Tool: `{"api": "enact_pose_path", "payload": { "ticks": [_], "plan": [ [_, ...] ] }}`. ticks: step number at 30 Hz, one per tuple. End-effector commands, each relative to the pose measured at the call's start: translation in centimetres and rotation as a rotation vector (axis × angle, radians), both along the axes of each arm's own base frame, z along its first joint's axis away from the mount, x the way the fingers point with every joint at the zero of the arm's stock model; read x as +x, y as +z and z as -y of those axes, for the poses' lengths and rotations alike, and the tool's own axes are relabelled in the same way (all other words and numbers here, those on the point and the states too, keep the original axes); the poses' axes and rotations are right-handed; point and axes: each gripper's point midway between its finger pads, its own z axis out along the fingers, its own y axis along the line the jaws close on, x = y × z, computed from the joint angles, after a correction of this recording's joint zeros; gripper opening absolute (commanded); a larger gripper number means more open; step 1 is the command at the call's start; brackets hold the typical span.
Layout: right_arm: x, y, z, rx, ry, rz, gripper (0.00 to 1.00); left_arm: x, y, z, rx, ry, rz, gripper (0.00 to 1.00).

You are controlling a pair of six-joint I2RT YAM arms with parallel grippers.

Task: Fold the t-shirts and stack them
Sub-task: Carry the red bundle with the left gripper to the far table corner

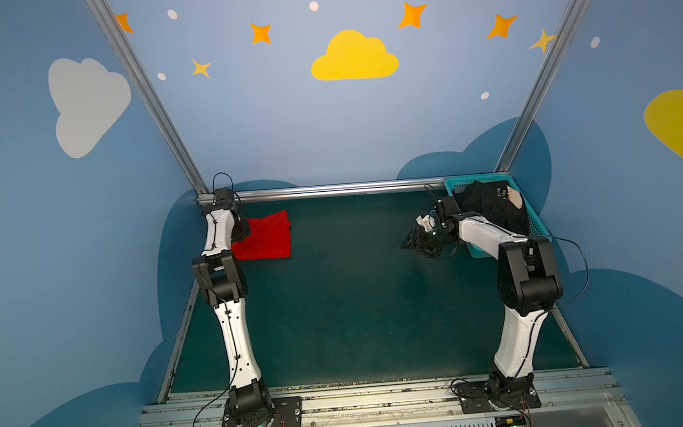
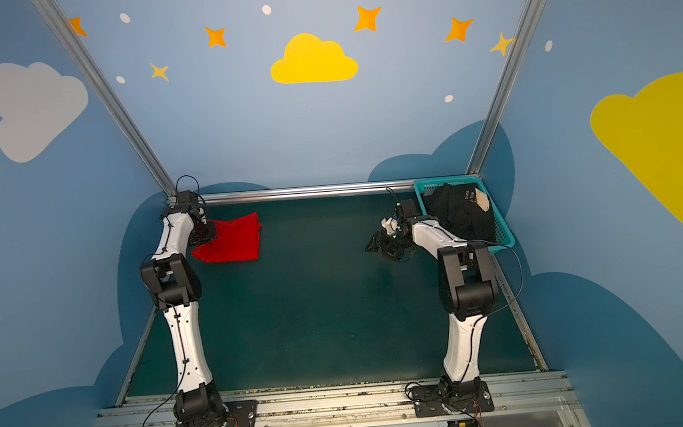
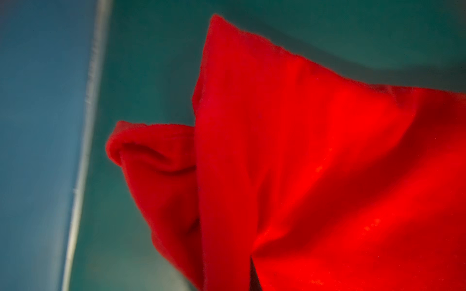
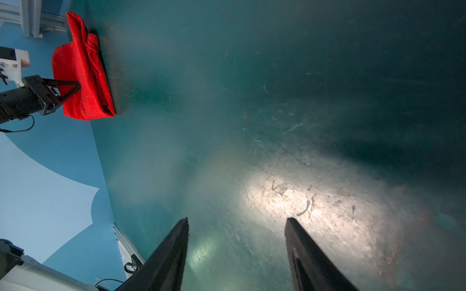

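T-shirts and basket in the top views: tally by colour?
red t-shirt: 1
black t-shirt heap: 1 (the shirts within it cannot be counted)
teal basket: 1
Total: 3

A folded t-shirt far left on the table, left gripper at its edge, basket far right holding heaped t-shirts, right gripper beside it.
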Motion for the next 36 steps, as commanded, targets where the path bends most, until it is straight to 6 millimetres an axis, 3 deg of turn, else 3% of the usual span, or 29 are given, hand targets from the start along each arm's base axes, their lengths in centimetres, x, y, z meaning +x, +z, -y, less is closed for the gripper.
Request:
{"api": "enact_pose_path", "payload": {
  "ticks": [1, 18, 21, 23, 27, 31, 36],
  "plan": [
    [0.1, -0.4, -0.4, -0.028, 0.017, -0.022, 0.62, 1.1, -0.1, -1.9, 0.050, 0.018, 0.039, 0.05],
    [-0.2, -2.0, -2.3, -0.064, 0.056, -0.069, 0.62, 3.6, -0.5, -4.7, 0.068, 0.038, 0.146, 0.05],
    [-0.3, -2.0, -2.6, -0.070, 0.066, -0.071, 0.62, 3.8, -0.1, -4.9, 0.073, 0.049, 0.160, 0.26],
    [-0.4, -1.9, -2.7, -0.071, 0.068, -0.069, 0.62, 3.8, 0.4, -5.1, 0.084, 0.060, 0.167, 0.61],
    [-0.7, -1.3, -3.0, -0.069, 0.076, -0.058, 0.62, 3.4, 1.8, -5.2, 0.093, 0.090, 0.174, 0.91],
    [-0.9, -0.4, -3.3, -0.059, 0.088, -0.042, 0.63, 3.1, 4.3, -4.9, 0.112, 0.110, 0.191, 0.99],
    [-1.5, 1.1, -3.6, -0.052, 0.105, -0.008, 0.63, 2.5, 8.4, -5.0, 0.232, 0.141, 0.212, 1.00]
  ]
}}
